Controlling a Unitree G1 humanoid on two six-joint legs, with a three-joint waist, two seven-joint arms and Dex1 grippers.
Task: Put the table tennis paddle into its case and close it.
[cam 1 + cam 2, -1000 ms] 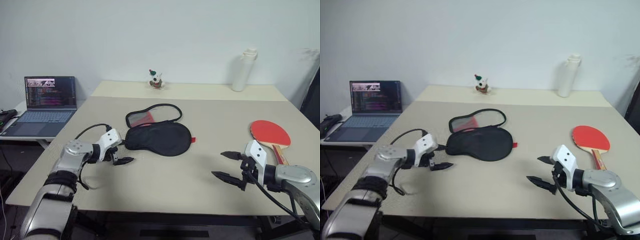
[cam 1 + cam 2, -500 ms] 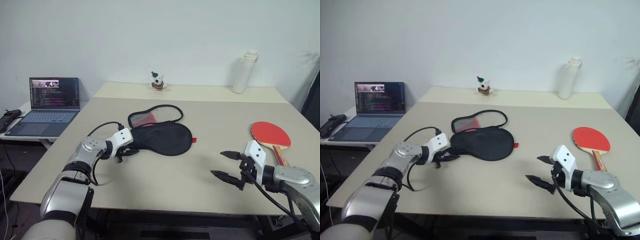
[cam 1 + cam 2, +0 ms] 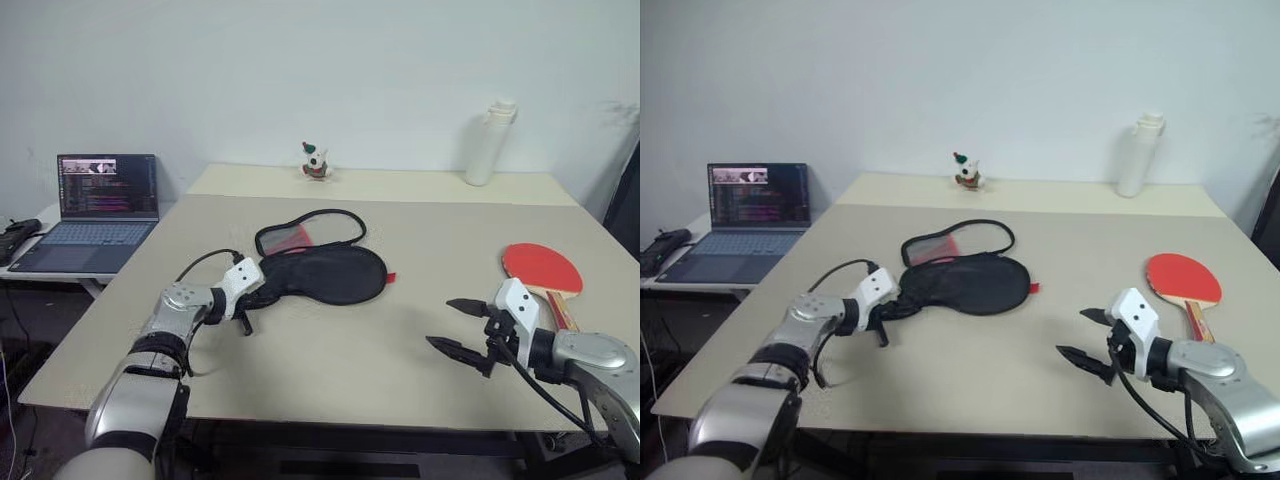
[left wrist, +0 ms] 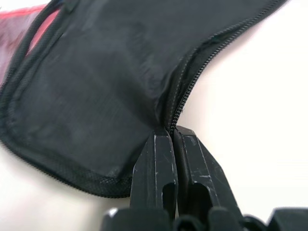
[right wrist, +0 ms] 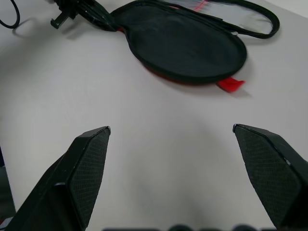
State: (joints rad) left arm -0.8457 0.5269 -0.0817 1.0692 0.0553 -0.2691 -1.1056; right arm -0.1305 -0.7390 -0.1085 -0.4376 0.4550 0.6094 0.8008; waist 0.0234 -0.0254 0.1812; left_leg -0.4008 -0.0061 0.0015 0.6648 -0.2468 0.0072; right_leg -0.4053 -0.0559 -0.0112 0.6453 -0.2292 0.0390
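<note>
We see a wide beige bench (image 3: 330,340) that carries all the things of the task. To its left, on a lower side table, an open laptop (image 3: 85,210) stands with its screen lit.

The case (image 3: 325,272) lies a little left of the middle of the bench, black side up, with its narrow end pointing toward the left arm. Its zip is undone: the other half lies spread behind it, with a black edge and some red inside, and a small red tab sticks out at the right edge of the case.

The table tennis paddle (image 3: 541,268) lies flat near the right edge of the bench, red face up and the striped wooden handle pointing toward the robot. It is well apart from the case, outside of it.

At the far edge of the bench a white bottle (image 3: 487,141) stands upright on the right, and a small figurine (image 3: 315,161) stands near the middle.

The left hand (image 3: 243,303) is at the narrow end of the case, and in the left wrist view its two black fingers (image 4: 156,168) are pressed together on the edge of the black fabric, just at the zip line.

The right hand (image 3: 458,324) hangs over bare bench in front of the paddle handle, near it but not touching. Its fingers (image 5: 84,163) stand wide apart and hold nothing.
</note>
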